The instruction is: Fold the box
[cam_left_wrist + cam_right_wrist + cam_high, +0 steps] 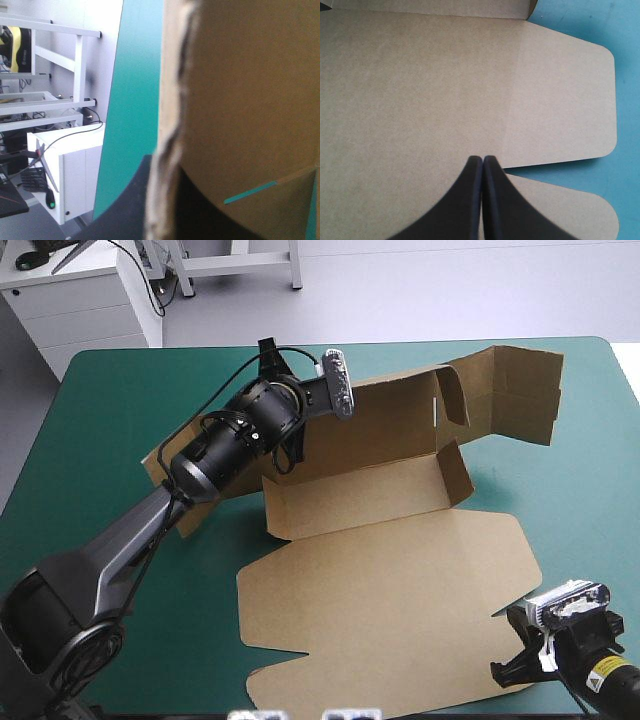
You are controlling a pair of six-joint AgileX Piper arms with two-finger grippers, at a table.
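Box [400, 580] sits mid table [90, 440], lid flat toward near edge, far walls partly up. Left gripper [165, 172] clamps board at box's far side. Right gripper [482, 159] closed, empty, tips over lid's near-right flap.

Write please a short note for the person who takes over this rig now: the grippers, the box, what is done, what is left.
The left gripper is shut on the box, on a raised wall at its far side.
The right gripper is shut, holds nothing, and sits over the flat lid's near right corner.
The box lies mid-table: far half with walls partly up, lid flat toward the robot.
Done: walls lifted. Left: tuck them into a tray.
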